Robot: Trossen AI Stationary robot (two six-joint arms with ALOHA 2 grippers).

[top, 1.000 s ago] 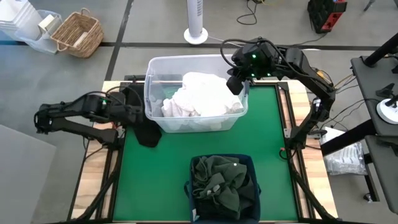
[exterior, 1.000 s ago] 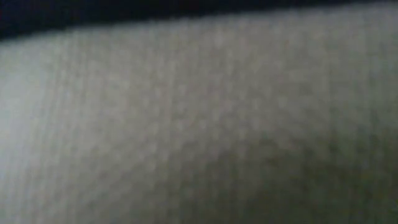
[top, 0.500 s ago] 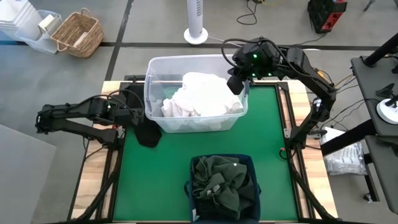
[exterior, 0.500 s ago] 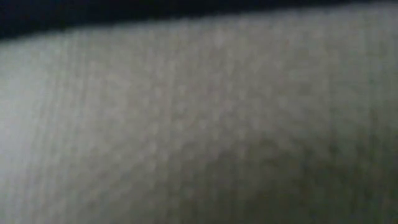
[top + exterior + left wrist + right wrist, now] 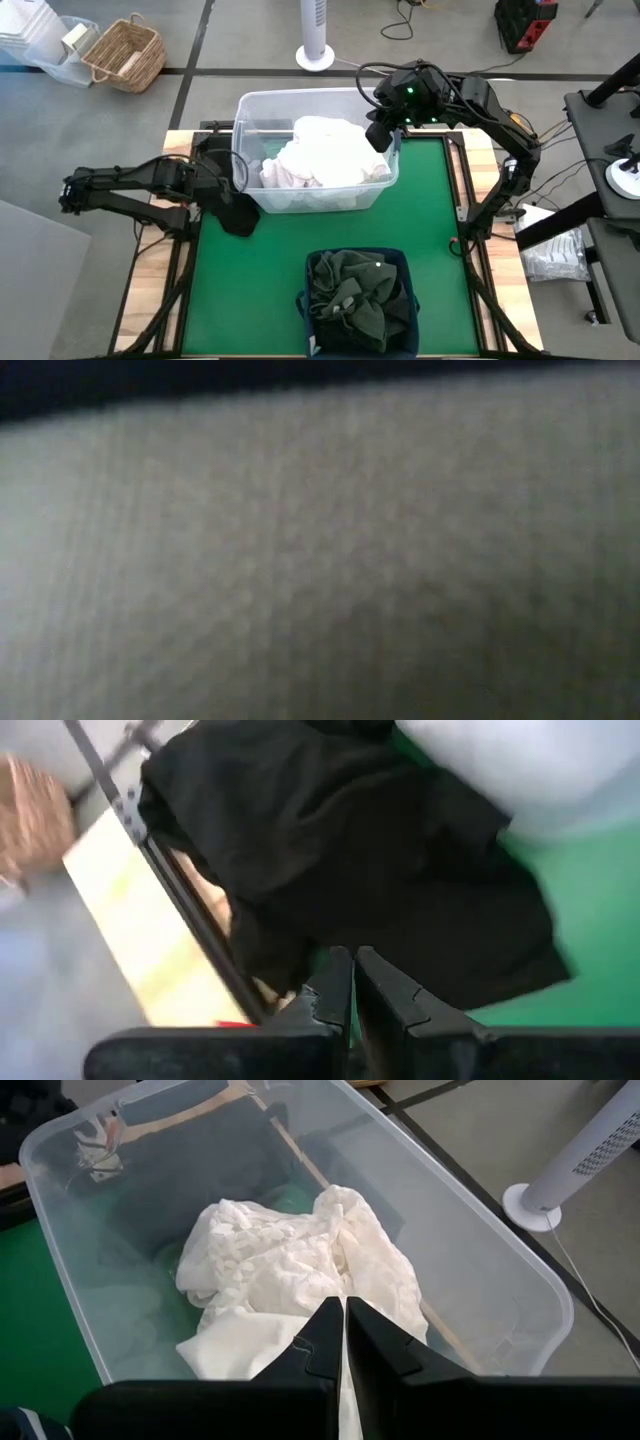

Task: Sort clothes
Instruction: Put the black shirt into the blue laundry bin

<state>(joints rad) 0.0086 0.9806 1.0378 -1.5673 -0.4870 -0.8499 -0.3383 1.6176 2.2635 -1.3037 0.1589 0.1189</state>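
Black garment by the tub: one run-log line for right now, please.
black garment: on table's left edge beside clear tub | left gripper: shut, at garment | right gripper: shut, over white clothes | dark green clothes: in navy bin

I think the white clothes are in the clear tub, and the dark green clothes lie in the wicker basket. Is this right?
Not quite. The white clothes are in the clear tub, but the dark green clothes lie in the navy bin at the table's front edge, not the wicker basket. The high view shows it.

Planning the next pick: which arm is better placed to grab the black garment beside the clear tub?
Left. Its end effector points at the black garment close ahead, fingers shut, while the right end effector hovers over the clear tub of white clothes.
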